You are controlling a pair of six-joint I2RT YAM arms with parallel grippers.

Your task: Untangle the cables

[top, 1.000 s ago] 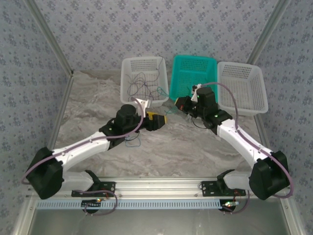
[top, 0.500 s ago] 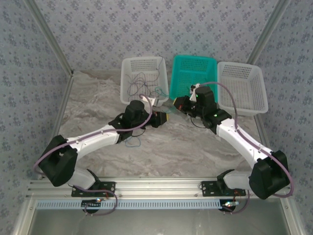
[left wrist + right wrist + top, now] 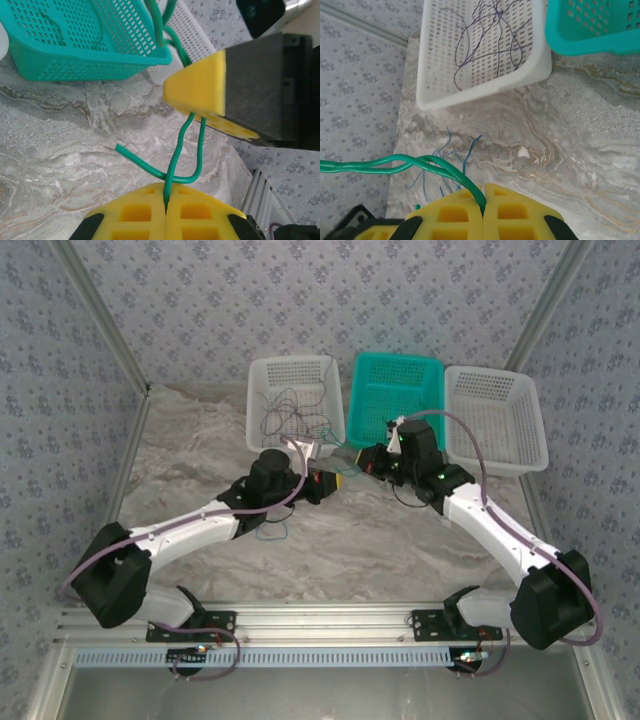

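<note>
A teal-green cable [image 3: 176, 150] runs between my two grippers above the marble table, its strands twisted together. My left gripper [image 3: 165, 197] is shut on one strand, and the other strand's loose end sticks out to the left. My right gripper [image 3: 483, 204] is shut on the same green cable [image 3: 425, 162] close by. In the top view the left gripper [image 3: 336, 480] and the right gripper [image 3: 362, 462] almost meet in front of the teal basket. Thin blue cables [image 3: 445, 160] lie loose on the table [image 3: 270, 528]. Dark purple cables [image 3: 490, 35] lie in the left white basket.
Three baskets stand in a row at the back: a white one [image 3: 290, 362] on the left, a teal one [image 3: 400, 360] in the middle, a white one [image 3: 497, 375] on the right. Metal frame rails border the table.
My left arm has moved only a little. Its jaws have closed on the green cable. The right arm has barely moved.
</note>
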